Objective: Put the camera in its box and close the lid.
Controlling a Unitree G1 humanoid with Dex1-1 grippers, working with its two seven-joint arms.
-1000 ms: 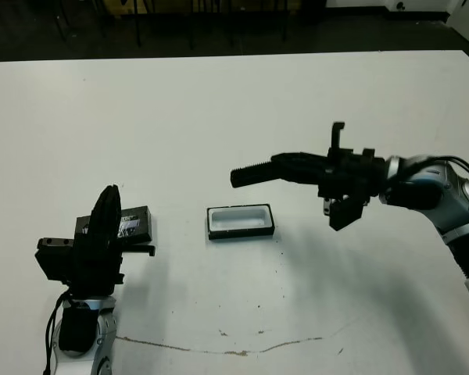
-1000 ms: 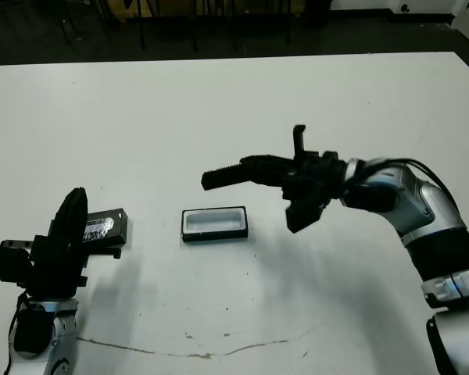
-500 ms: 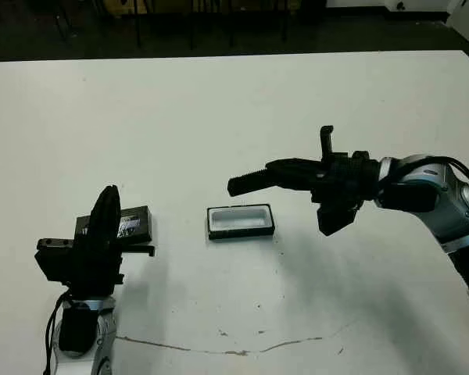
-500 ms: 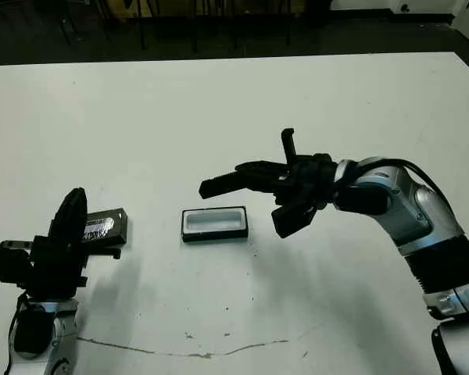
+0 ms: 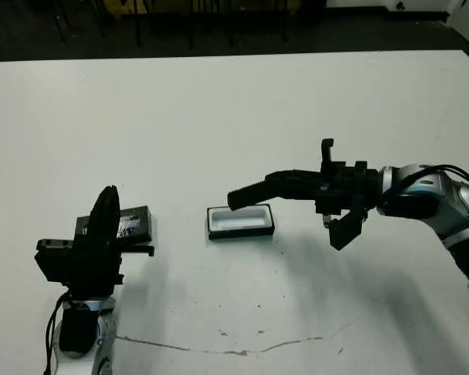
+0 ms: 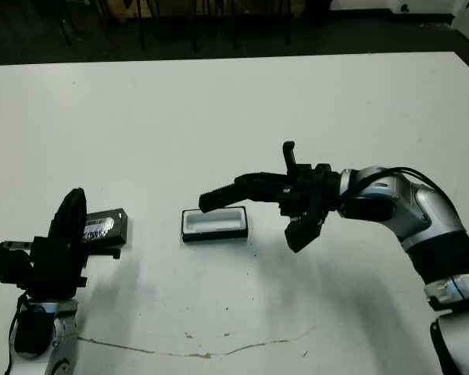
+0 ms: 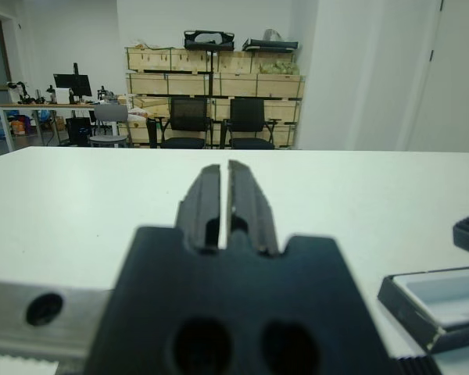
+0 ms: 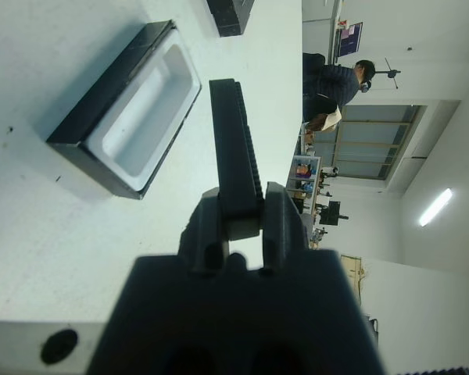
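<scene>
Though both grippers closed: right gripper [image 5: 238, 197] above one box [image 5: 241, 221], one lid [image 5: 133, 226] by the left gripper.

The right tool [image 5: 236, 198] has dropped closer to the box [image 5: 241, 222].

head stereo: downward on table [image 5: 219, 101] | wrists: low, along jaws

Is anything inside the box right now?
No. The box shows only bare white lining; the right wrist view confirms an empty cavity. The right gripper hovers over its far left corner, covering a small bit of rim.
</scene>
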